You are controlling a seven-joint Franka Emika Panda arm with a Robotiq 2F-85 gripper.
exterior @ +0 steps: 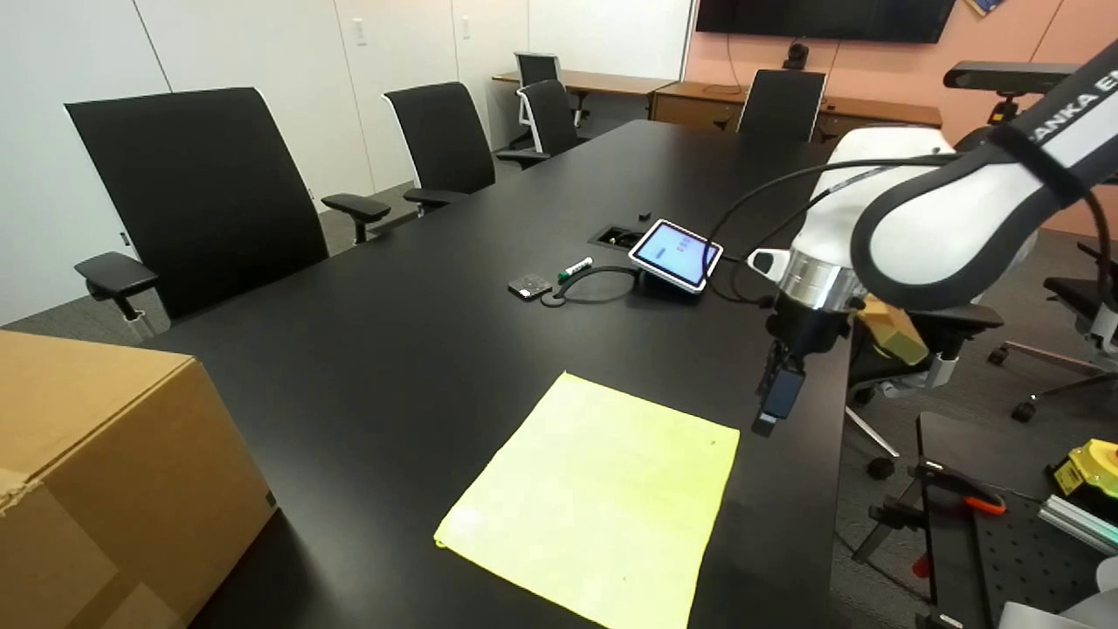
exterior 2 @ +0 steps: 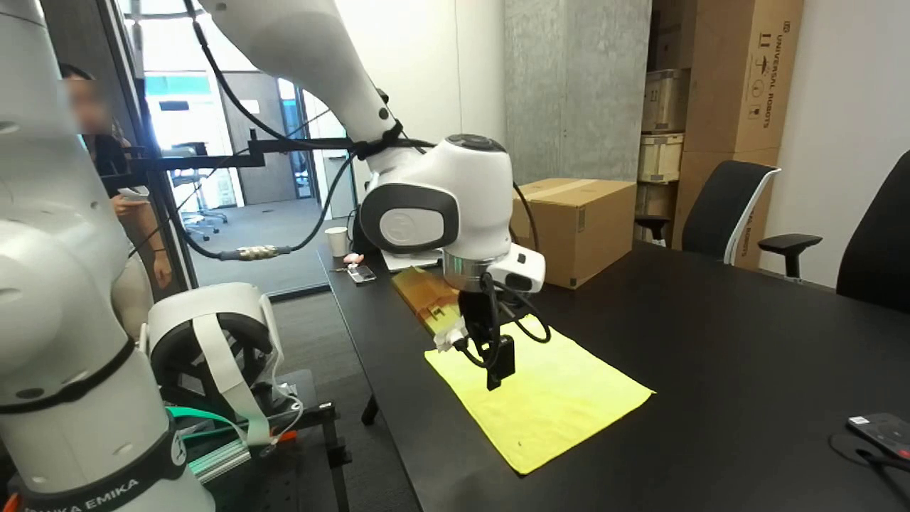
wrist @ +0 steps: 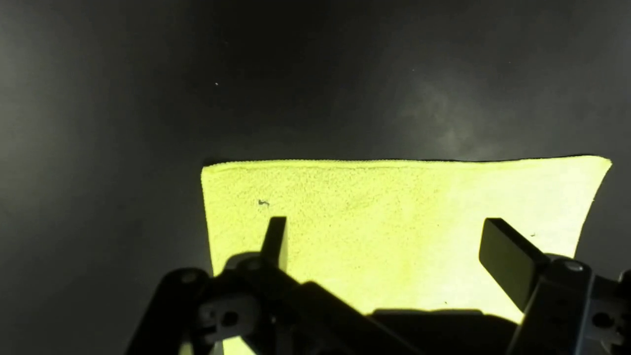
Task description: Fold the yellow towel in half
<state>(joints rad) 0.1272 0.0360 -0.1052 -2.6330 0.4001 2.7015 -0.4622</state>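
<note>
In the wrist view, the released pincer [wrist: 384, 221] is being held with jaws wide apart, the fuzzy yellow towel [wrist: 355, 251] being shown beyond. In an exterior view, the towel is being borne flat by a smooth black counter [exterior: 367, 367], flanked by chairs [exterior: 201, 188]. In an exterior view, a cardboard box [exterior 2: 590, 231] is being supported beyond the towel

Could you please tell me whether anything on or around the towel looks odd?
A dark speck near a corner of the yellow towel stands out against its plain surface; whether it is lint, a stain or a hole, I cannot tell. Otherwise the towel lies spread flat on the table.
</note>
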